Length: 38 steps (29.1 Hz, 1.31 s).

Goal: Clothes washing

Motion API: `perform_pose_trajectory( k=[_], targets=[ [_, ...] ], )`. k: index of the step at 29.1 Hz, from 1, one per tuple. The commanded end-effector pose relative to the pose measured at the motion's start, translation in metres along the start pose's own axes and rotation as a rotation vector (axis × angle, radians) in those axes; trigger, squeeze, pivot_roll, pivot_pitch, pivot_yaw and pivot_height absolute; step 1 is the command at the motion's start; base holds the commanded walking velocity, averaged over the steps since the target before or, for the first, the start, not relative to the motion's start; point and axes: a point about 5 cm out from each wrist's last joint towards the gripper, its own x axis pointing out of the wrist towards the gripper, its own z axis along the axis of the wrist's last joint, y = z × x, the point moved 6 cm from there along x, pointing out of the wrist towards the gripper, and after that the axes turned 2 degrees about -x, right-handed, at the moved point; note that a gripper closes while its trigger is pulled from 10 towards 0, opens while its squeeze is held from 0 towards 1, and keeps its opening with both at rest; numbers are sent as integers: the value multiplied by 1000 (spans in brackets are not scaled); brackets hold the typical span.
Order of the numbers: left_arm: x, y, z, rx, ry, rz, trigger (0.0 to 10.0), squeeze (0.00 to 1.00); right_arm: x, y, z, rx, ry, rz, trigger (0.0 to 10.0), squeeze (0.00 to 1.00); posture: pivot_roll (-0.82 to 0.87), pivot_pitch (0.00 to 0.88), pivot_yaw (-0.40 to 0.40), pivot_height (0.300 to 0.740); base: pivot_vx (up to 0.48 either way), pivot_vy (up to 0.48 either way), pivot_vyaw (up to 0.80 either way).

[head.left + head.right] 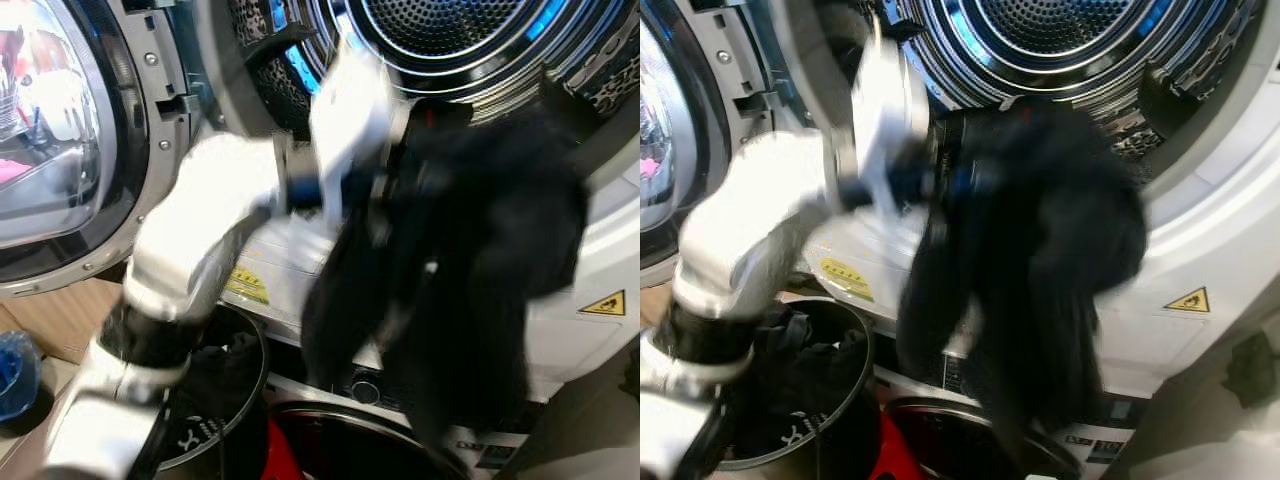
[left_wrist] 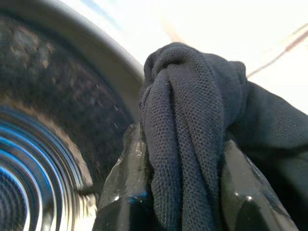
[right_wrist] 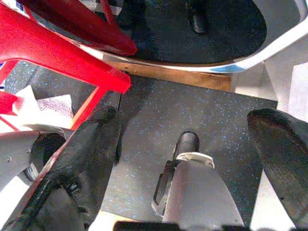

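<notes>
My left gripper [image 1: 405, 150] is raised at the lower rim of the washing machine drum [image 1: 470, 40], shut on a black knit garment [image 1: 470, 270] that hangs down over the machine's front. In the left wrist view the bunched black garment [image 2: 187, 125] is pinched between the two black fingers [image 2: 122, 187], with the drum's ribbed metal beside it. The round door [image 1: 50, 140] stands swung open at the left. My right gripper [image 3: 187, 139] hangs open above the speckled dark floor [image 3: 192, 110], nothing between its fingers.
A black laundry basket [image 1: 215, 400] with dark clothes stands below my left arm, next to something red [image 1: 280, 455]. A red plastic frame [image 3: 62, 53] shows in the right wrist view. A yellow warning sticker [image 1: 603, 303] marks the white machine front. A blue object [image 1: 15, 375] lies lower left.
</notes>
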Motion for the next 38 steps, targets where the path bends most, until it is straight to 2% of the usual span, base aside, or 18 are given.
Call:
perform_pose_trajectory(
  k=[1, 2, 4, 6, 10, 13, 16, 17, 18, 19, 20, 21, 24, 27, 29, 31, 33, 38],
  targets=[
    [-2, 31, 8, 33, -40, 56, 0, 0, -1, -2, -4, 19, 8, -9, 10000, 0, 114, 0, 60, 740, 0, 0, 0],
    [-1, 50, 8, 2, -52, 91, 0, 0, -1, -5, -7, 19, 11, -15, 10000, 0, 97, 0, 64, 740, 0, 0, 0],
    [-2, 67, 6, 22, -41, 150, 0, 0, -2, -7, -10, 26, 15, -24, 10000, 0, 82, 0, 69, 740, 0, 0, 0],
    [-12, 106, 4, 20, -25, 359, 0, 0, -4, -13, -15, 39, 20, -41, 10000, 0, 46, 0, 78, 740, 0, 0, 0],
    [-23, 127, 7, 17, -35, 482, 0, 0, -5, -17, -18, 49, 23, -53, 10000, 0, 31, 0, 81, 740, 0, 0, 0],
    [-44, 153, 7, 45, -4, 663, 0, 0, -7, -26, -25, 62, 25, -74, 10000, 0, -8, 0, 88, 740, 0, 0, 0],
    [-56, 161, 1, 19, 15, 732, 0, 0, -9, -30, -29, 63, 28, -83, 10000, 0, -25, 6, 91, 740, 0, 0, 0],
    [-65, 164, -10, 15, 64, 775, 0, 0, -10, -34, -33, 70, 30, -95, 10000, 0, -46, 20, 91, 740, 0, 0, 0],
    [-70, 164, -19, 4, 95, 789, 902, 0, -11, -36, -35, 71, 32, -99, 10000, 0, -49, 22, 91, 740, 0, 0, 0],
    [-70, 164, -19, 4, 95, 789, 902, 0, -11, -36, -35, 71, 32, -99, 10000, 0, -49, 22, 91, 740, 0, 0, 0],
    [-73, 158, -37, -45, 149, 774, 7922, 0, -12, -37, -37, 72, 35, -102, 10000, 0, -53, 29, 88, 740, 0, 0, 0],
    [-72, 153, -47, -56, 191, 746, 9922, 0, -12, -38, -39, 72, 36, -104, 10000, 0, -54, 36, 86, 740, 0, 0, 0],
    [-64, 121, -84, -138, 297, 555, 10000, 0, -14, -40, -44, 61, 45, -105, 10000, 0, -55, 46, 82, 740, 0, 0, 0],
    [-62, 111, -95, -139, 337, 495, 10000, 0, -14, -41, -44, 56, 47, -104, 10000, 0, -55, 48, 82, 740, 0, 0, 0],
    [-58, 89, -112, -199, 376, 374, 10000, 0, -14, -40, -43, 52, 41, -102, 10000, 0, -61, 45, 79, 740, 0, 0, 0],
    [-57, 84, -115, -211, 385, 345, 10000, 0, -14, -40, -42, 51, 39, -102, 10000, 0, -61, 45, 79, 740, 0, 0, 0],
    [-56, 65, -128, -239, 430, 244, 10000, 0, -13, -39, -39, 49, 32, -101, 10000, 0, -61, 43, 81, 740, 0, 0, 0],
    [-56, 56, -134, -254, 433, 201, 10000, 0, -12, -38, -37, 49, 26, -98, 10000, 0, -57, 46, 79, 740, 0, 0, 0]
  ],
)
